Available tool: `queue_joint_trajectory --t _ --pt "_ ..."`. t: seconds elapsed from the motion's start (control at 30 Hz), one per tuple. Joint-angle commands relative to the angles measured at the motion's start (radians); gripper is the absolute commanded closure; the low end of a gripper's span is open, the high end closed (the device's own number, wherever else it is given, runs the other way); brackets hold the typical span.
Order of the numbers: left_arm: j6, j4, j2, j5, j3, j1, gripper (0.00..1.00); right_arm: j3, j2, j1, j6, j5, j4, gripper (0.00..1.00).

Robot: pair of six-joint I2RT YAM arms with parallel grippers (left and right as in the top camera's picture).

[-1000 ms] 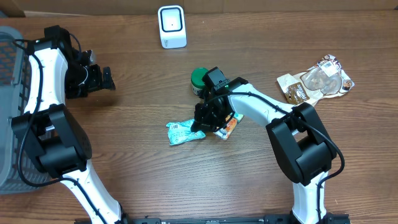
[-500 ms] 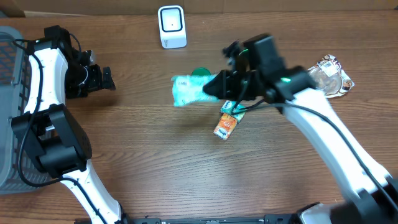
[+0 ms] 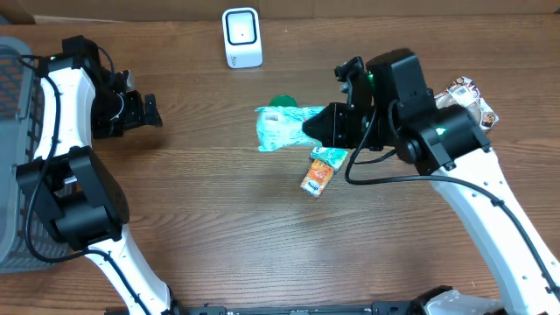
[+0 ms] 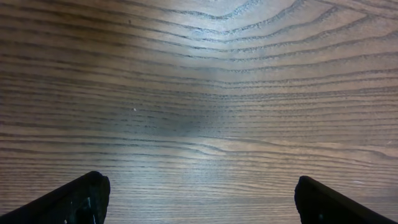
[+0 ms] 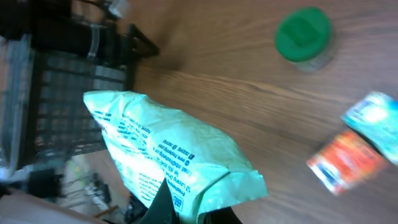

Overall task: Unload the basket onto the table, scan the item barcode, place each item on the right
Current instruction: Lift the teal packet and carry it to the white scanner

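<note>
The right end effector (image 3: 322, 128) is clamped on one end of the mint-green snack packet (image 3: 282, 128). A second ago the packet lay on the table (image 3: 262, 254) beside the orange sachet (image 3: 317, 178). Now it hangs in the air pointing left, covering most of the green-lidded jar (image 3: 282, 101) in the overhead view. The right arm has risen toward the overhead camera, its forearm reaching in from the right. The left end effector (image 3: 149, 110) has not moved, its jaws wide over bare wood near the wire basket (image 3: 12, 131). The white scanner (image 3: 241, 37) stands at the far edge, well apart from the packet, with open wood between them.
</note>
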Motion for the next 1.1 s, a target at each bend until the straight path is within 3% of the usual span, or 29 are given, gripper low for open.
queue_joint_trajectory --t 0.0,0.2,0.33,0.53,0.6,0.87,0.93,1.07 --pt "0.002 0.001 -0.013 0.0 0.01 -0.002 0.0 0.231 0.065 0.009 -0.008 0.188 -0.09 0.96" --pt "0.002 0.001 -0.013 0.0 0.01 -0.002 0.0 0.716 0.367 0.035 -0.102 0.384 -0.275 0.96" --pt "0.002 0.001 -0.013 0.0 0.01 -0.002 0.0 0.959 0.583 0.084 -0.218 0.633 -0.206 0.96" --pt "0.002 0.001 -0.013 0.001 0.01 -0.002 0.0 0.949 0.785 0.161 -0.553 1.114 0.232 0.96" --pt "0.002 0.001 -0.013 0.001 0.01 -0.002 0.0 0.949 0.852 0.171 -0.708 1.172 0.367 0.96" --pt "0.002 0.001 -0.013 0.0 0.01 -0.002 0.0 0.949 1.095 0.172 -1.389 1.162 0.804 0.96" --pt "0.002 0.001 -0.013 0.0 0.01 -0.002 0.0 0.949 1.131 0.172 -1.455 1.151 0.848 0.96" --pt "0.002 0.001 -0.013 0.0 0.01 -0.002 0.0 0.949 1.167 0.172 -1.447 1.08 0.877 0.95"
